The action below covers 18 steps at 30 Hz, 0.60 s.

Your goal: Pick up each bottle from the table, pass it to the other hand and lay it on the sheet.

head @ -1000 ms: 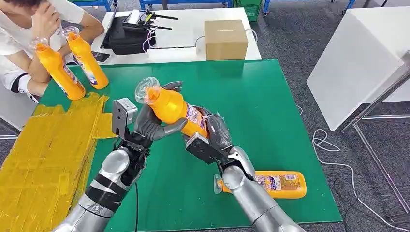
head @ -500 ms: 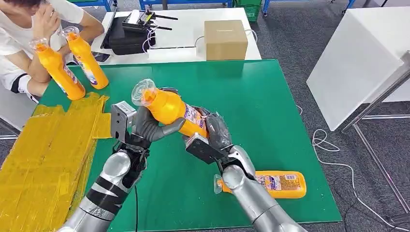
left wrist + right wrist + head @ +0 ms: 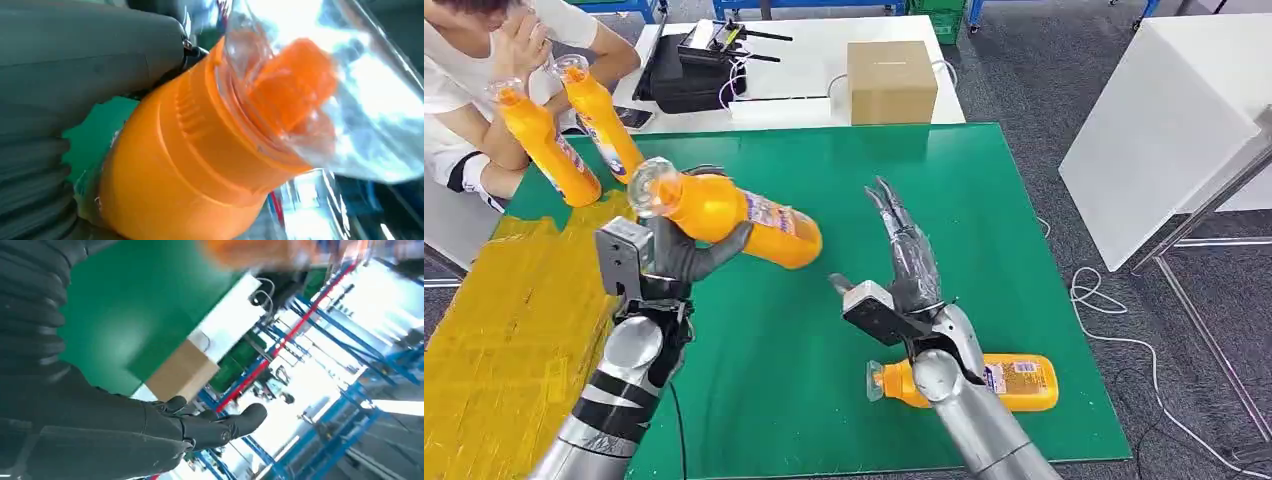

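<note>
Left hand (image 3: pixel 686 255) grips the bottle (image 3: pixel 724 212) around its upper body, below the clear cap; the bottle lies tilted above the green desk (image 3: pixel 984 200), cap end toward the yellow sheet (image 3: pixel 514 330), base end pointing toward the right hand. Right hand (image 3: pixel 909 255) is released, fingers spread and upright, well apart from the bottle. Step in hand, as judged: carry to the sheet and lay down. You should swing the left hand outward until the whole bottle is over the sheet, not just the cap end, since the base overhangs the desk on the inner side of the hand. Level the bottle before lowering; the body is round and will likely roll, so set it down along the sheet, then open the fingers slowly. Two bottles (image 3: pixel 544 145) stand just beyond the hand, beside a person; keep the cap end clear of them. One more bottle (image 3: pixel 1014 382) lies near the right forearm, for the next cycle.
</note>
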Motion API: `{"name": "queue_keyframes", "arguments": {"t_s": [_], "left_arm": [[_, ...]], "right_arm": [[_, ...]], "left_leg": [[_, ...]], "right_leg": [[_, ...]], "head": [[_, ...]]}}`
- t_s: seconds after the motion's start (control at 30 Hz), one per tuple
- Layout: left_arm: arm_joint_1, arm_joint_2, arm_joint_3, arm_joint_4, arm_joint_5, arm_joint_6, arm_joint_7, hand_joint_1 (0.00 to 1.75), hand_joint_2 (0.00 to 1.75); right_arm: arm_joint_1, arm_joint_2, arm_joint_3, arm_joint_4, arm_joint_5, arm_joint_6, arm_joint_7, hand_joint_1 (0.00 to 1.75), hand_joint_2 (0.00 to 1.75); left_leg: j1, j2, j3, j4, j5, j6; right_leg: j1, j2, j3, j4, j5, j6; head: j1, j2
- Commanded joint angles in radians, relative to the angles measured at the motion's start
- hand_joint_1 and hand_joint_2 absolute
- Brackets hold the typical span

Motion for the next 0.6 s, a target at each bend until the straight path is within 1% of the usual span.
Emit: {"name": "queue_keyframes", "arguments": {"t_s": [0.03, 0.3, 0.33, 0.37, 0.47, 0.5, 0.53, 0.57, 0.6], "left_arm": [[0.005, 0.049, 0.092, -0.039, -0.066, 0.030, -0.006, 1.75, 1.75], [0.004, 0.045, 0.091, -0.037, -0.069, 0.029, -0.006, 1.75, 1.75], [0.004, 0.049, 0.093, -0.032, -0.203, 0.129, -0.012, 1.75, 1.75], [0.008, 0.065, 0.101, -0.034, -0.358, 0.218, 0.009, 1.75, 1.75], [0.013, 0.119, 0.136, -0.016, -0.677, 0.281, 0.118, 1.75, 1.75], [0.011, 0.147, 0.149, 0.005, -0.858, 0.280, 0.195, 1.75, 1.75], [0.007, 0.170, 0.150, 0.025, -0.964, 0.253, 0.245, 1.75, 1.75], [-0.013, 0.216, 0.144, 0.076, -1.104, 0.127, 0.346, 1.75, 1.75], [-0.035, 0.235, 0.136, 0.118, -1.132, 0.059, 0.370, 1.75, 1.75]], "right_arm": [[0.043, -0.084, -0.043, -0.172, -0.014, 0.031, 0.008, 0.00, 1.75], [0.040, -0.080, -0.043, -0.165, -0.013, 0.032, 0.007, 0.00, 1.75], [0.045, -0.082, -0.046, -0.172, -0.019, 0.039, -0.001, 0.00, 1.75], [0.065, -0.089, -0.060, -0.203, -0.048, 0.059, -0.011, 0.00, 1.75], [0.112, -0.106, -0.096, -0.274, -0.068, 0.074, -0.020, 0.00, 1.75], [0.133, -0.113, -0.113, -0.306, -0.075, 0.080, -0.026, 0.00, 1.75], [0.142, -0.118, -0.119, -0.322, -0.072, 0.081, -0.030, 0.00, 1.75], [0.161, -0.128, -0.135, -0.361, -0.028, 0.074, -0.035, 0.00, 1.75], [0.171, -0.131, -0.144, -0.388, -0.013, 0.080, -0.032, 0.00, 1.75]], "left_leg": [[0.001, 0.000, 0.001, 0.000, -0.001, -0.001], [0.001, 0.000, 0.002, 0.000, -0.001, -0.001], [0.001, 0.000, 0.001, 0.000, -0.001, -0.001], [0.001, 0.000, 0.002, 0.000, -0.001, -0.001], [0.000, 0.000, 0.002, -0.001, -0.001, -0.001], [0.001, 0.000, 0.003, -0.001, -0.001, -0.001], [0.002, 0.000, 0.004, -0.001, -0.002, -0.001], [0.001, 0.000, 0.002, -0.002, -0.001, -0.001], [0.001, 0.001, 0.004, -0.002, -0.001, -0.001]], "right_leg": [[0.001, -0.001, 0.002, 0.000, -0.001, 0.001], [0.001, 0.000, 0.003, -0.001, 0.000, 0.001], [0.001, 0.000, 0.002, -0.001, 0.000, 0.001], [0.001, 0.000, 0.003, -0.001, -0.001, 0.001], [0.000, 0.000, 0.002, -0.001, -0.001, 0.000], [0.001, 0.000, 0.003, -0.001, -0.001, 0.000], [0.002, 0.000, 0.004, -0.002, -0.001, 0.001], [0.000, 0.000, 0.002, -0.001, -0.001, 0.000], [0.001, 0.000, 0.004, -0.002, -0.001, 0.000]], "head": [[0.000, 0.000], [0.000, 0.000], [0.000, 0.000], [0.000, 0.000], [0.000, 0.000], [0.000, 0.000], [0.000, 0.000], [0.000, 0.000], [0.000, 0.000]]}}
